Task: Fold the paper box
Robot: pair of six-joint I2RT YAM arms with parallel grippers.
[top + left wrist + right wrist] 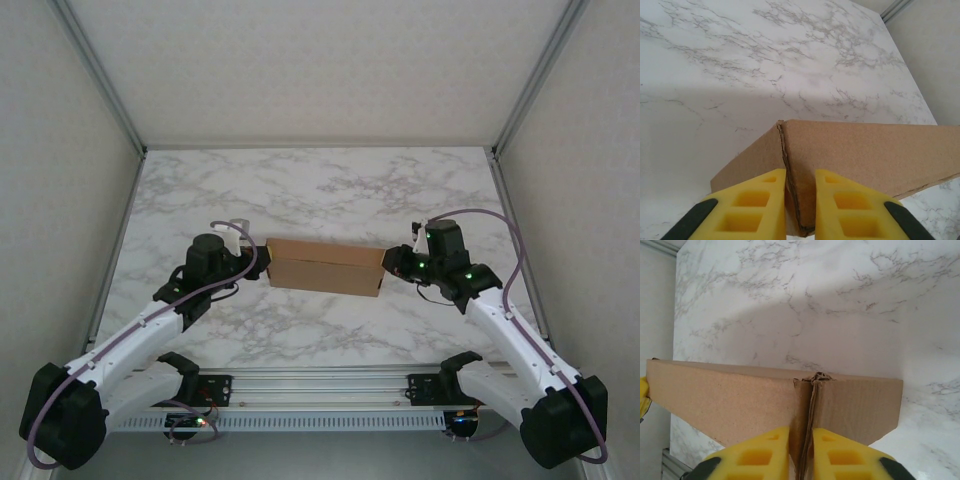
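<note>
Left wrist crops left fingers [752,202], right wrist crops right fingers [757,455], both clamped on paper box [325,267] ends

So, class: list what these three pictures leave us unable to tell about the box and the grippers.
- Inside of the paper box: top external view, covered by its own upper panels.
- Its near corner: left wrist view, partly behind the left gripper.
- Its far end: left wrist view, cut by the right edge.
- Lower end seam: right wrist view, cut by the bottom edge.
</note>
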